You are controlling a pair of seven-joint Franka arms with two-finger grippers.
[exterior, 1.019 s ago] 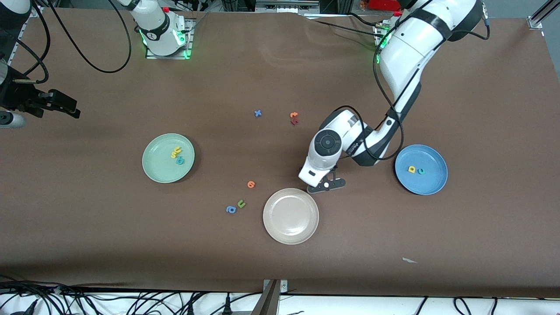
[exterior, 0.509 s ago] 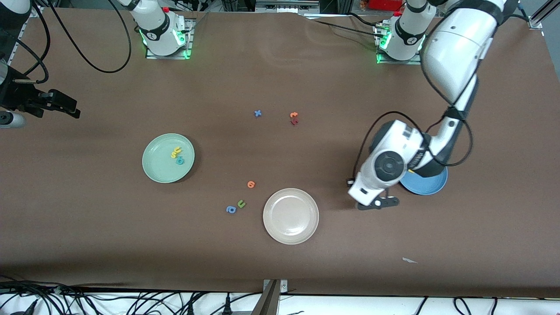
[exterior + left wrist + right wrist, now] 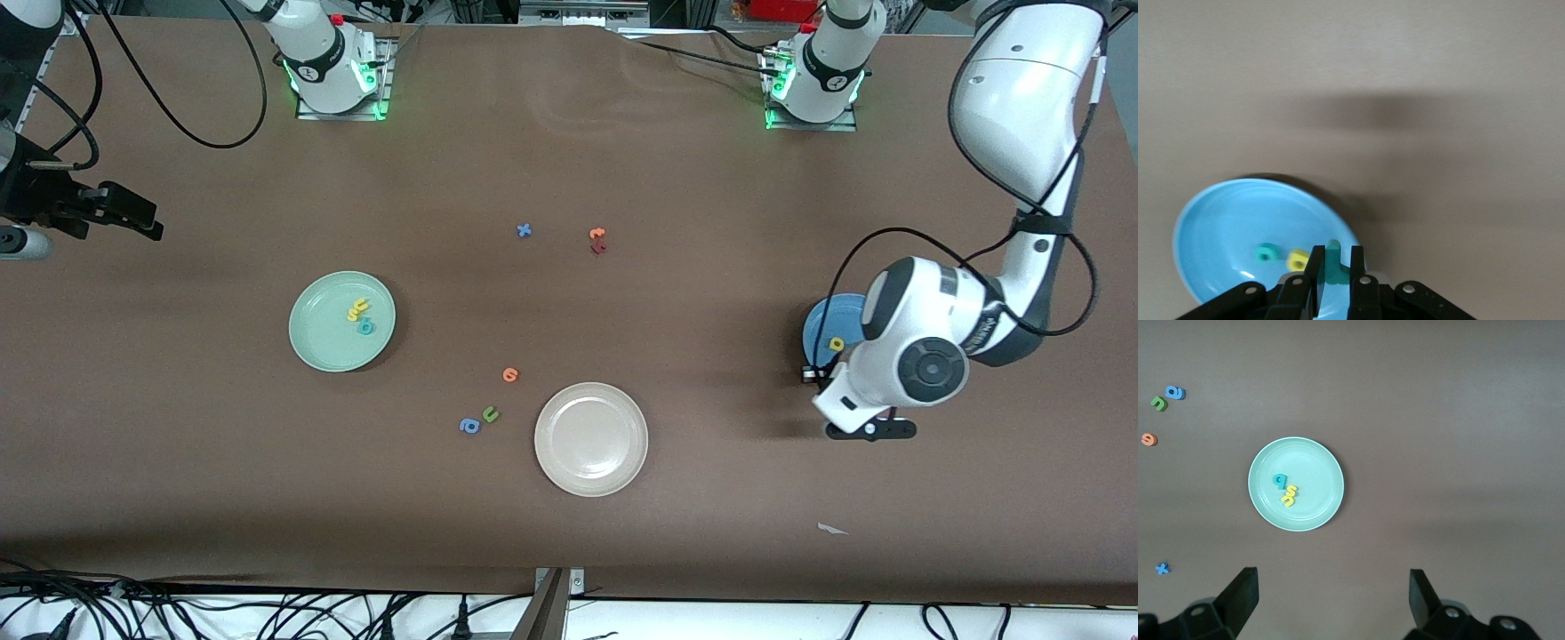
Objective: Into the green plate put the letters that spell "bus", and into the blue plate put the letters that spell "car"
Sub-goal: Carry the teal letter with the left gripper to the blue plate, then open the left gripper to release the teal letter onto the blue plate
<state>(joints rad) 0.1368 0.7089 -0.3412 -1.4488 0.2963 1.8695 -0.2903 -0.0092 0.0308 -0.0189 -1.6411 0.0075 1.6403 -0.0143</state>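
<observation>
My left gripper point(image 3: 1333, 259) is shut on a teal "r" point(image 3: 1333, 265) and hangs over the near rim of the blue plate point(image 3: 1225, 223). A teal "c" point(image 3: 1265, 253) and a yellow "a" point(image 3: 1298, 260) lie in that plate. From the front, the left gripper point(image 3: 871, 429) and its wrist cover most of the blue plate point(image 3: 820, 322); the yellow "a" point(image 3: 837, 343) still shows. The green plate point(image 3: 1318, 463) holds a teal "b" point(image 3: 1279, 481), a yellow "s" point(image 3: 1291, 491) and a yellow "u" point(image 3: 1289, 501). My right gripper point(image 3: 1331, 587) waits open, high over the right arm's end of the table.
A beige-white plate point(image 3: 591, 438) sits near the table's middle. Beside it lie an orange letter point(image 3: 510, 374), a green "u" point(image 3: 490, 413) and a blue "a" point(image 3: 469, 426). A blue "x" point(image 3: 524, 230) and orange and red letters point(image 3: 597, 240) lie farther from the camera.
The left arm has swung from beside the beige-white plate toward its own end of the table, carrying the teal "r" to the blue plate. The right arm has stayed still.
</observation>
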